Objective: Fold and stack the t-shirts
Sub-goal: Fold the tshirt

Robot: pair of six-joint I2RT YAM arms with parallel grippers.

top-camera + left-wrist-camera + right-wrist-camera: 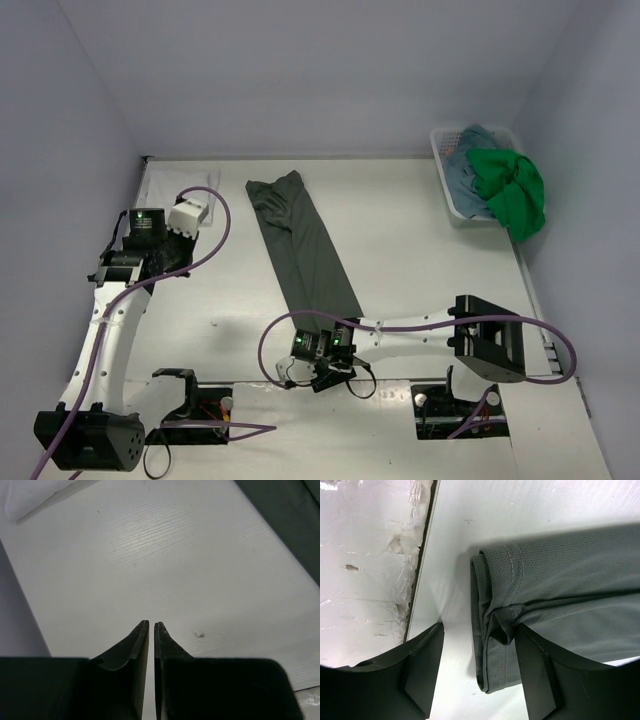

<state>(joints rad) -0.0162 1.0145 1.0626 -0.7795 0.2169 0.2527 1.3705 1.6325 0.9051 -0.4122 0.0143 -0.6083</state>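
**Fig.** Fold-and-stack, dark-shirt stage. We see the dark grey-green shirt [305, 250] laid mid-table as a long narrow strip, folded lengthwise and running diagonally from the far side toward the arm bases; its near hem end lies between the fingers of the R gripper [479, 630]. The bright green shirt [515, 190] hangs over the rim of the mesh basket [445, 180] at far right, w/ the teal-blue shirt [468, 160] bunched inside. A white cloth [35, 497] at a far corner of the table [150, 560] is prob. the white shirt, though we cannot confirm it.

**Handling.** We judge the fabric light, limp and fine-knit; it is several layers thick at the hem, so it should drape and slide rather than hold shape; the layers may slip apart if only the top one is caught. Best hold, in our view: the stitched hem end, all layers pinched together, near one corner of the strip.

**Fingers.** The R jaws stand spread wide, straddling the hem end; one finger [422, 675] sits over bare table just beside the strip's edge; the other meets a small pucker in the cloth; nothing is pinched yet. On the L gripper [151, 624] the fingers are pressed together w/ only a hairline slit between them; it holds nothing and hangs above bare table, w/ the dark strip off to one side.
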